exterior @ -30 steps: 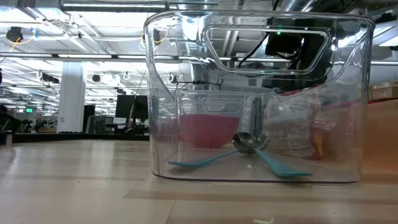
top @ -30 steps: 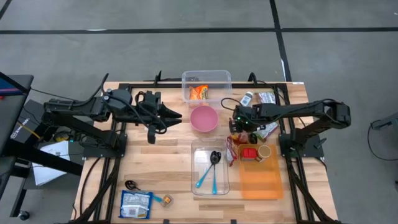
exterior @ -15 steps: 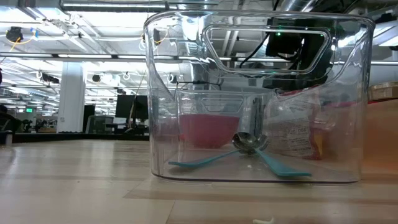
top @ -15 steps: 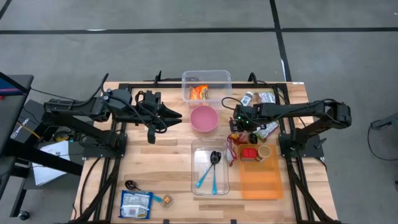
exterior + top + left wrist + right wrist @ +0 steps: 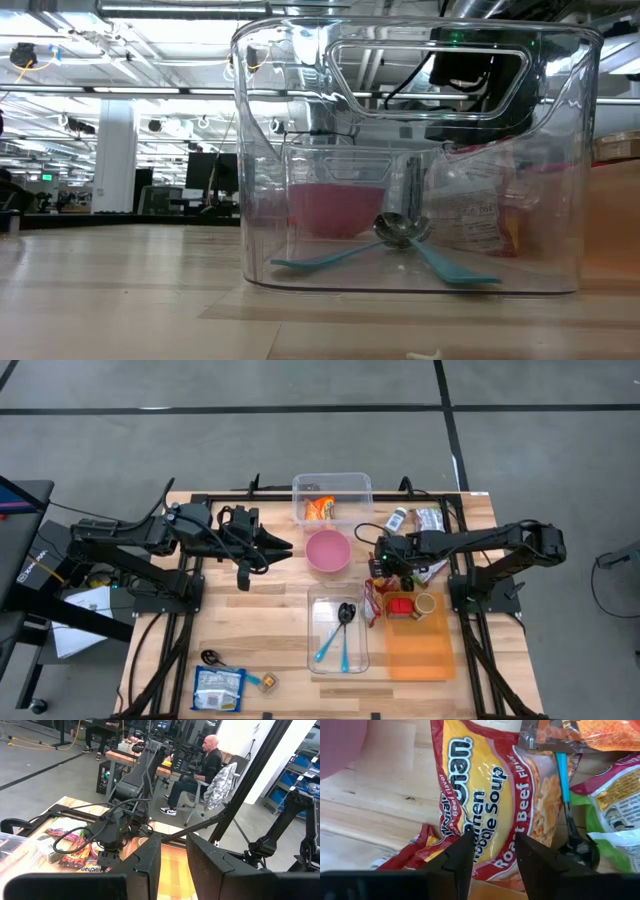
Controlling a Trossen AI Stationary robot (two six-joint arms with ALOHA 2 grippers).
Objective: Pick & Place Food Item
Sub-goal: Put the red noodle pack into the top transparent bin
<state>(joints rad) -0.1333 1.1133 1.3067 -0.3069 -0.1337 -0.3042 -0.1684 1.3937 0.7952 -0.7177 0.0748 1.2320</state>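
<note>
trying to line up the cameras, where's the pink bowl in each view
High view: pink bowl at table centre, just in front of the far clear bin.
Low view: pink shape seen through the near clear bin.
Left wrist view: not in it.
Right wrist view: pink edge at a corner.
Shared landmark: ramen packet.

So the bowl (image 5: 327,550) sits mid-table with a lidless tub (image 5: 332,497) right behind it holding a snack bag (image 5: 320,509), and in front of it there's a clear bin (image 5: 338,628) with 2 spoons (image 5: 340,632) in it. Right of the bin is a cutting board (image 5: 419,648) with a small box (image 5: 400,606) and a cup (image 5: 425,604) on its far end, plus a pile of packets (image 5: 425,540) behind that, the ramen packet (image 5: 492,795) among them. The front left corner has a pouch (image 5: 218,688) with a scoop (image 5: 212,658) just behind it.
</note>
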